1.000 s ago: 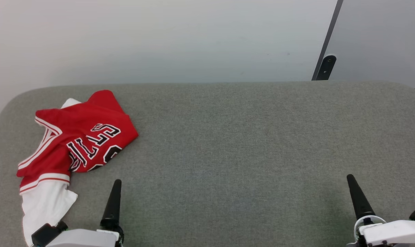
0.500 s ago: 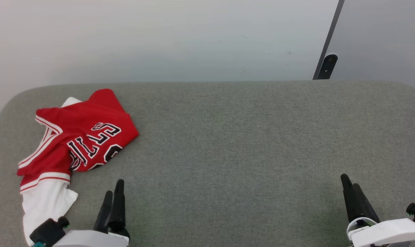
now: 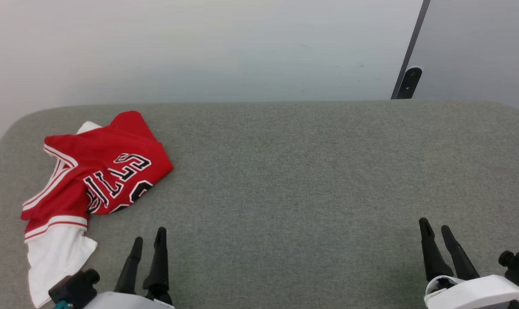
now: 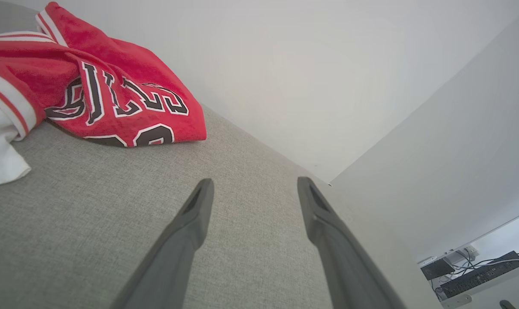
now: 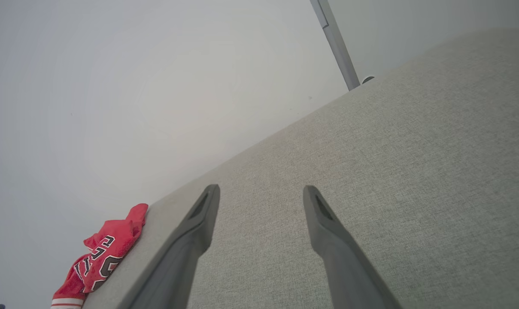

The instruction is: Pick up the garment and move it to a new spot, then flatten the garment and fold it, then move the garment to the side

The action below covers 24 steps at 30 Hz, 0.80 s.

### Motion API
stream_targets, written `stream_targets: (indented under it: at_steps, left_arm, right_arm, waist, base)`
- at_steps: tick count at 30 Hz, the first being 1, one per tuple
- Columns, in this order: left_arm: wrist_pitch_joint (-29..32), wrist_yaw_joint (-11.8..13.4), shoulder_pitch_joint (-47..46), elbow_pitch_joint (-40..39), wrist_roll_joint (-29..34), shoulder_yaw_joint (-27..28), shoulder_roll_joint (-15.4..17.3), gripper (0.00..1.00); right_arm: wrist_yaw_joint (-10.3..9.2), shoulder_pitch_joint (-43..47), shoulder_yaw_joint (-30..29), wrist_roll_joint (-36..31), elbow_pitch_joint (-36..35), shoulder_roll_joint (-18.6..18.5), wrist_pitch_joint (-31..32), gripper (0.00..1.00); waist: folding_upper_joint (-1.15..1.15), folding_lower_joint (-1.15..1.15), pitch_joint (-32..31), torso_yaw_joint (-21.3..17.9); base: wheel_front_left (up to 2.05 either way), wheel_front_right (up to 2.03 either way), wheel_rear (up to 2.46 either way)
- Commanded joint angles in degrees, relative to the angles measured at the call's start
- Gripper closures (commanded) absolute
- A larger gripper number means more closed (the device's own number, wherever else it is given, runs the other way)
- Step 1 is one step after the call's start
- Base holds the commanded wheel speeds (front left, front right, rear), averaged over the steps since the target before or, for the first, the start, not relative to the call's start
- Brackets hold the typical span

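The garment [image 3: 97, 171], a red jersey with black, white-edged lettering, lies crumpled at the left end of a grey fabric-covered table [image 3: 285, 171]. Its body is folded over on itself, and one white sleeve [image 3: 57, 257] trails toward the near edge. It looks light, soft and limp, cloth that will sag and drape from wherever it is pinched and can come to no harm from a firm grip. The textured tabletop may drag a little on any part left trailing. The likeliest places to take hold appear to be the striped trim [image 3: 55, 171] along the left side, where the layers bunch into a ridge, or the red edge below the lettering nearest the robot. A pinch on the sleeve alone would probably lift the sleeve and leave the body dragging behind it.

Just right of that sleeve, the left gripper [image 3: 149, 235] is raised well above bare table, near the jersey but clear of it. Its two dark fingers are spread wide, with nothing between them, and point across the table toward the wall. The fingertips do not touch the surface.

At the far right, well apart from the jersey, the right gripper [image 3: 434, 224] is likewise spread wide and empty over bare grey cloth.
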Motion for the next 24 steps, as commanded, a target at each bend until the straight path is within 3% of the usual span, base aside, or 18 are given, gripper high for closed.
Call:
stream_targets:
  at_steps: [1, 24]
  left_arm:
    - [-0.63, -0.07, -0.1, -1.04, 2.14, -0.18, 0.26, 0.0]
    - [-4.1, 0.19, 1.72, -2.64, 17.28, -1.4, 0.4, 0.0]
  right_arm:
    - [0.35, 0.02, 0.25, -2.2, -1.1, 0.0, -0.54, 0.0]
    - [0.4, 2.07, 0.23, -17.66, -3.96, 0.44, -1.81, 0.0]
  waist:
    - [0.0, 0.0, 0.02, 0.03]
    - [0.0, 0.0, 0.39, 0.53]
  base:
    - [0.0, 0.0, 0.0]
    - [0.0, 0.0, 0.0]
